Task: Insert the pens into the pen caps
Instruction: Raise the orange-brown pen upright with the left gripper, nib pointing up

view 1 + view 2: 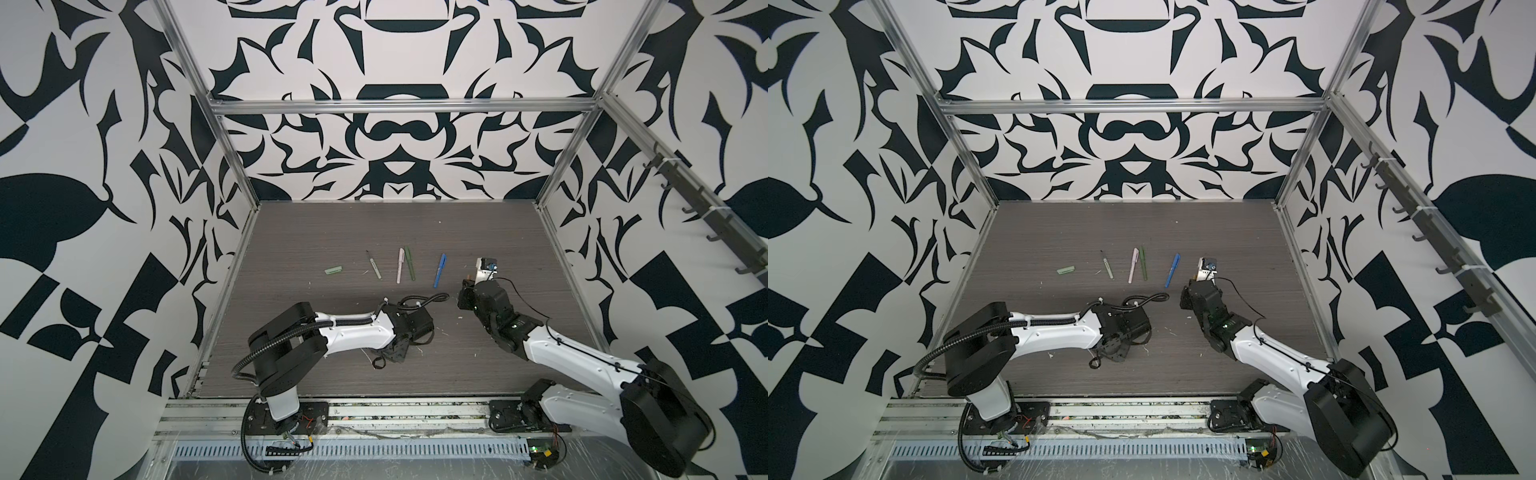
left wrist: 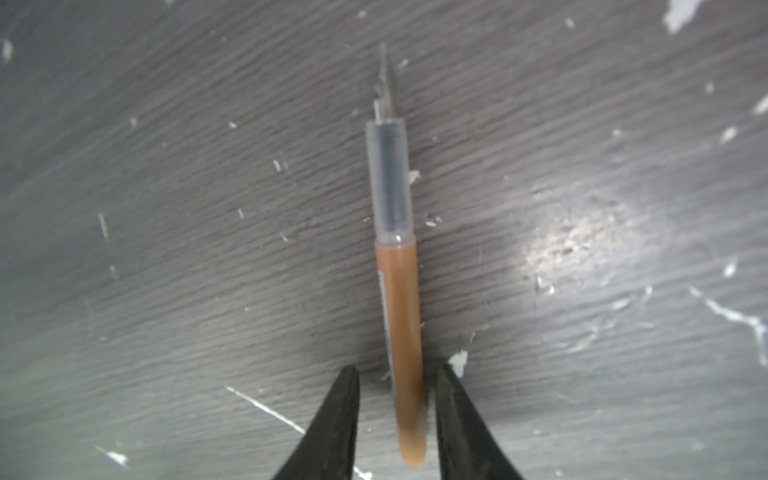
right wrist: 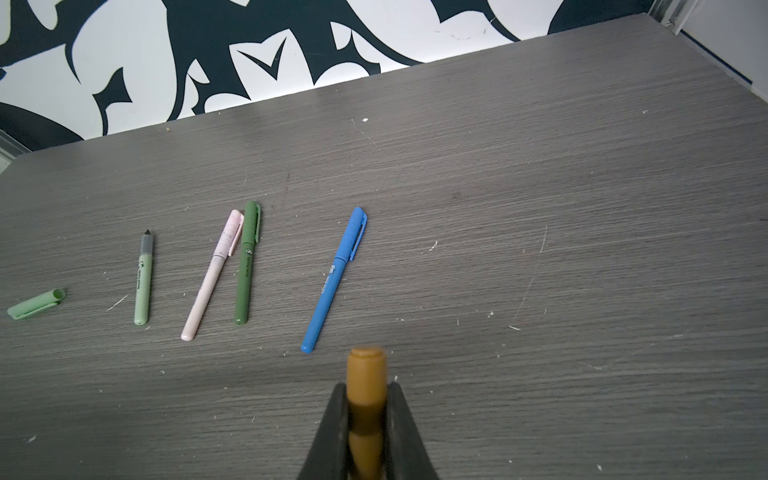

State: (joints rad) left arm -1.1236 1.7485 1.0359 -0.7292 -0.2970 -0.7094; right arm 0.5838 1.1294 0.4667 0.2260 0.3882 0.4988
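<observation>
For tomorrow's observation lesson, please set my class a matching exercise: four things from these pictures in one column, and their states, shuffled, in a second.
Things
1. pale green pen
2. blue pen
3. orange-brown cap
4. orange-brown pen

States
A. clamped in the shut right gripper
B. capped, lying on the table
C. uncapped, between the jaws of the open left gripper
D. uncapped, on the table, no gripper at it

Pairs: 1-D, 2-B, 3-A, 4-C

Robot lab cell, aluminium frame (image 1: 399, 106), patterned wall panels (image 1: 62, 124), grey tabletop (image 1: 332, 224)
</observation>
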